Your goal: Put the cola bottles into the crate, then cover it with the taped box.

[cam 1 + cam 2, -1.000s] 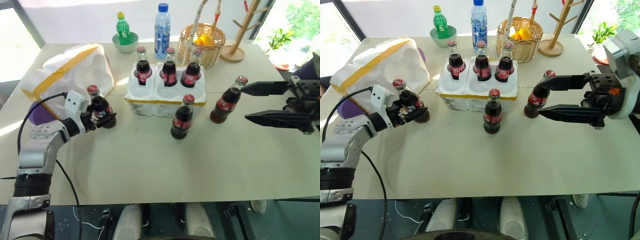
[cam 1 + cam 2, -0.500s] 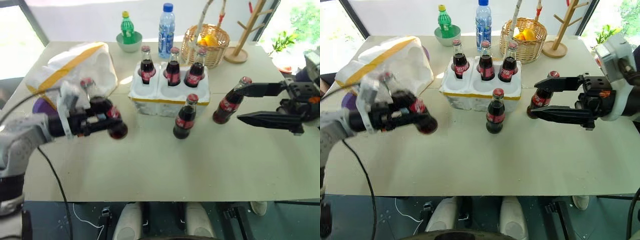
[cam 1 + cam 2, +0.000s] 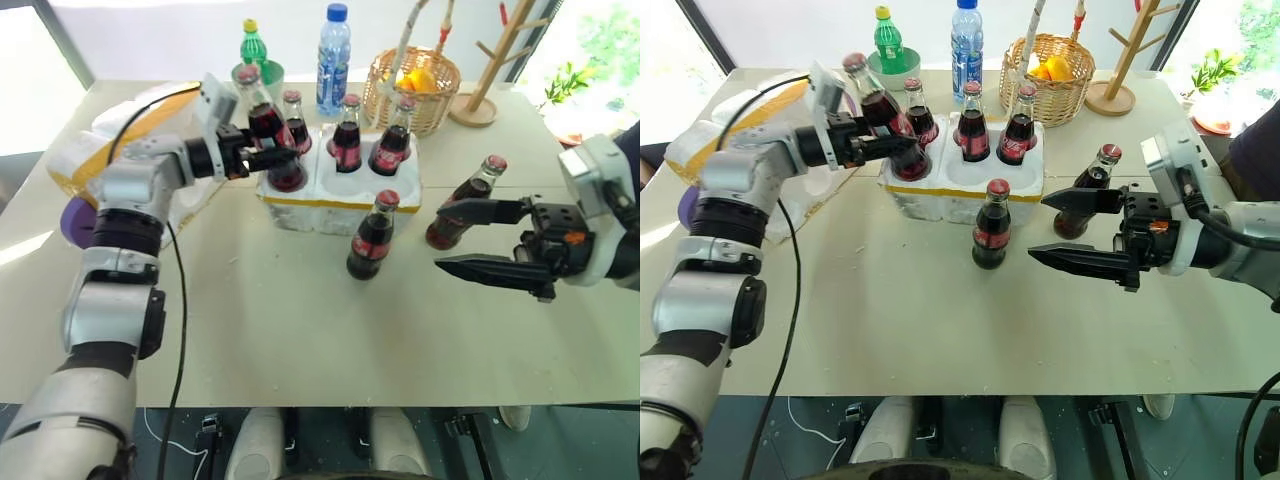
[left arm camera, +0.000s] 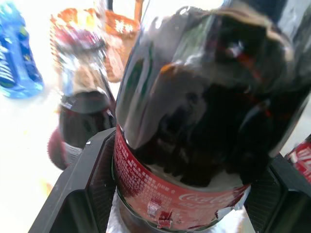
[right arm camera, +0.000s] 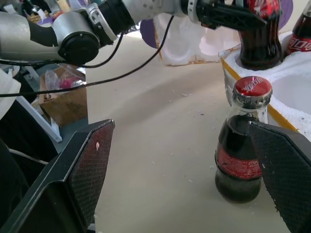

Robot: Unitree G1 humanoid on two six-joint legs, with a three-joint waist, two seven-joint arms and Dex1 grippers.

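Right now the cola bottle (image 3: 268, 135) in the left gripper (image 3: 262, 160) hangs tilted over the near-left corner of the crate (image 3: 338, 190), black fingers clamped around its belly at the red label. I'd call that the right place to take it: smooth glass, slippery and breakable, heavy with dark cola, so the broad labelled waist gives the pads more to bite on than the narrow neck or the red cap. Three more bottles stand upright in the crate's back row, and the front holes look empty. Two bottles wait on the table, one (image 3: 371, 236) just in front of the crate, another (image 3: 461, 203) off to its right. The right gripper (image 3: 1060, 228) hovers near that one, jaws spread wide and holding nothing. The crate itself is soft crumbly white foam with a yellow tape band, and it would dent if a bottle came down off-centre. To the left lies the taped box (image 3: 125, 135), a bulky foam shell banded in yellow. Behind stand a green soda bottle (image 3: 254, 52), a blue-capped water bottle (image 3: 331, 60) and a wicker basket (image 3: 420, 80).
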